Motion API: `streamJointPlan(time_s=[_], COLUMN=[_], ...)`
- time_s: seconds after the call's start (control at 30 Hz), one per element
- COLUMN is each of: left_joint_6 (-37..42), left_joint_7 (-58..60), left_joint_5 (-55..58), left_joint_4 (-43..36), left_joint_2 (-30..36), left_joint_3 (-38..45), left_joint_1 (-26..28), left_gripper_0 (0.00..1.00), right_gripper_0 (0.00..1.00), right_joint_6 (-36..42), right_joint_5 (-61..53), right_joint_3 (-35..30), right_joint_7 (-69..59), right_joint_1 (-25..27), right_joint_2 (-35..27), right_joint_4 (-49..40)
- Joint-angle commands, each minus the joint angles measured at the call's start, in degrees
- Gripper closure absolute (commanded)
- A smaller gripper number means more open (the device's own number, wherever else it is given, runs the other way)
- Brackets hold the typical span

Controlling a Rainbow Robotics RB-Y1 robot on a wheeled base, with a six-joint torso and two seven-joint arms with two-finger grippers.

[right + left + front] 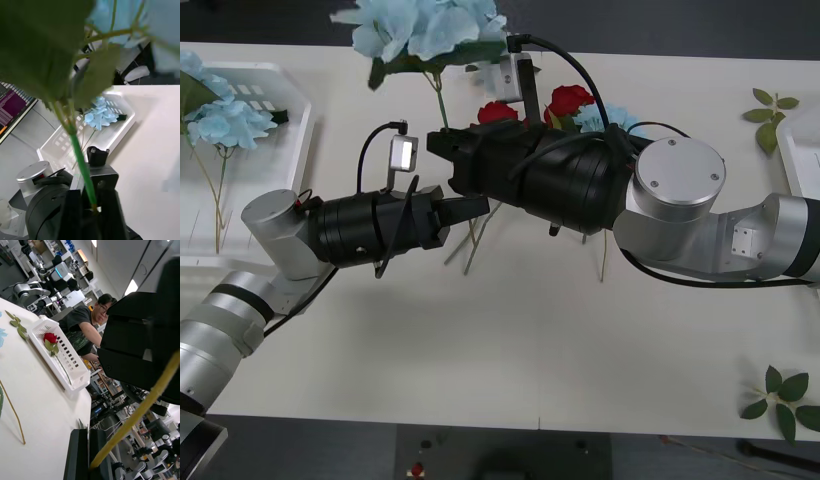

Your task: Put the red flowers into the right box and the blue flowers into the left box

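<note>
The right gripper (438, 143), black-fingered, sits at mid-frame in the front view, pointing toward the frame's left. Its fingers are opening around the thin green stem of a pale sky-blue hydrangea cluster (423, 28), whose bloom stands at the top centre of the frame. The right wrist view shows that stem (81, 165) between the parting fingers, with big green leaves above.

Just below and left of it, the left gripper (477, 208) points the opposite way, tips close under the right one. In the left wrist view its fingers are pressed together on a yellowish stem (131, 423) running up across the frame; whether this is the same flower I cannot tell, though it looks like a hand-over.

If so, the receiving grip should be firm before the other one lets go, and the stem kept from twisting so the heavy bloom does not swing. The flower then belongs in the shallow ribbed white plastic tray (292, 128) at the upper left, where another blue cluster (230, 120) already lies.

Behind the arms, two red roses (568, 99) and another blue bloom rest on the white table (510, 350), partly hidden, with stems under the grippers that a low sweep could drag. The second white box (802, 150) shows at the right edge; the left wrist view shows a red rose (50, 338) inside it. Loose green leaf sprigs (772, 108) lie at the upper and lower right.
</note>
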Motion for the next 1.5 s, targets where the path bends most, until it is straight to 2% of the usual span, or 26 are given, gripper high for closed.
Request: streamJointPlan(time_s=[0.03, 0.43, 0.47, 0.6, 0.7, 0.8, 0.93, 1.1, 1.17, 1.3, 1.33, 1.5], left_joint_6=[-0.6, -0.25, 0.1, 2.3, 4.49, 5.99, 7.13, 7.04, 6.51, 4.58, 4.14, 3.44], left_joint_7=[-2.13, -2.13, -2.13, -2.13, -2.13, -2.13, -2.13, -2.13, -2.13, -2.13, -2.13, -2.13], left_joint_5=[1.12, 2.08, 2.7, 4.02, 4.63, 5.95, 10.78, 11.22, 11.14, 10.26, 8.24, -0.47], left_joint_4=[-1.69, -1.69, -1.61, -1.61, -1.69, -1.61, -1.61, -1.61, -1.61, -1.61, -1.61, -1.61], left_joint_2=[-0.05, 0.65, 1.18, 3.46, 5.48, 7.24, 10.76, 15.68, 19.02, 24.2, 26.14, 30.53], left_joint_3=[0.74, 0.83, 0.74, 2.32, 5.04, 6.63, 7.68, 10.23, 11.46, 13.57, 14.98, 21.92], left_joint_1=[-1.17, -1.08, -1.08, -0.91, -0.29, 0.24, 1.38, 2.26, 3.23, 5.25, 6.21, 9.91], left_gripper_0=[1.0, 1.0, 1.0, 1.0, 1.0, 1.0, 1.0, 1.0, 1.0, 1.0, 1.0, 1.0], right_gripper_0=[0.0, 0.0, 0.0, 0.0, 0.0, 0.0, 0.0, 0.0, 0.0, 0.0, 0.0, 0.0], right_joint_6=[0.14, 0.14, -0.39, -2.06, -4.26, -1.62, 7.52, 18.59, 25.98, 39.07, 45.31, 65.26], right_joint_5=[0.32, 0.32, 0.41, 1.28, 4.54, 4.27, -1.7, -8.03, -8.82, -6.19, -3.99, 5.59], right_joint_3=[-0.87, -0.87, -0.34, -1.4, -1.57, -3.6, -9.31, -16.16, -18.1, -21.35, -23.19, -31.02], right_joint_7=[-0.53, -0.53, -0.44, -0.09, -0.35, -0.97, -2.11, -2.55, -3.34, -8.09, -10.99, -20.39], right_joint_1=[-1.22, -1.22, 0.62, 2.29, 2.38, 2.38, 3.08, 5.81, 6.16, 6.07, 6.16, 5.81], right_joint_2=[-0.96, -0.96, -0.61, -0.43, -1.93, -4.74, -9.92, -13.97, -16.43, -18.8, -19.5, -20.21], right_joint_4=[-1.07, -1.07, -0.63, -1.33, -2.3, -2.65, -2.65, -1.51, 0.86, 6.84, 9.83, 20.02])
